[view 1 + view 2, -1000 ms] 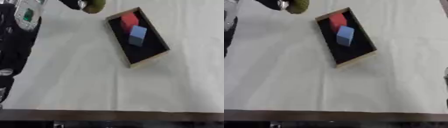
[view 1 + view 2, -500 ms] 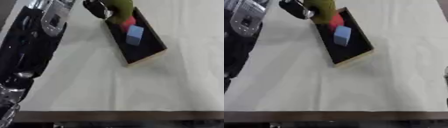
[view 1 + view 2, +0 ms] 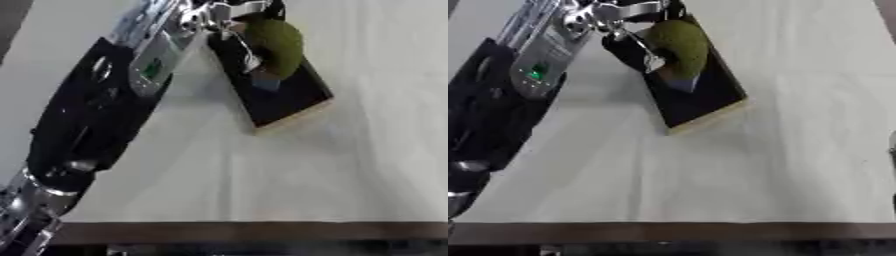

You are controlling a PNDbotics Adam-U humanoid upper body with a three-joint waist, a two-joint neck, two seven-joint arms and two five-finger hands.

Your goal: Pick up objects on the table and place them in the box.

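One hand, the left (image 3: 636,30), curls its fingers round a green object (image 3: 680,46) above the box (image 3: 706,102) on the pale bench (image 3: 780,165).

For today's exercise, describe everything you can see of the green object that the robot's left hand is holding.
The green object is a rounded, olive-green lump with a dull, slightly rough-looking surface; what it is exactly cannot be made out. The left hand grips it from the view's left side, fingers curled round it. It hangs over the far half of the dark box, hiding most of what lies inside, with only a bit of a blue block showing beneath. Whether it touches the box cannot be told.
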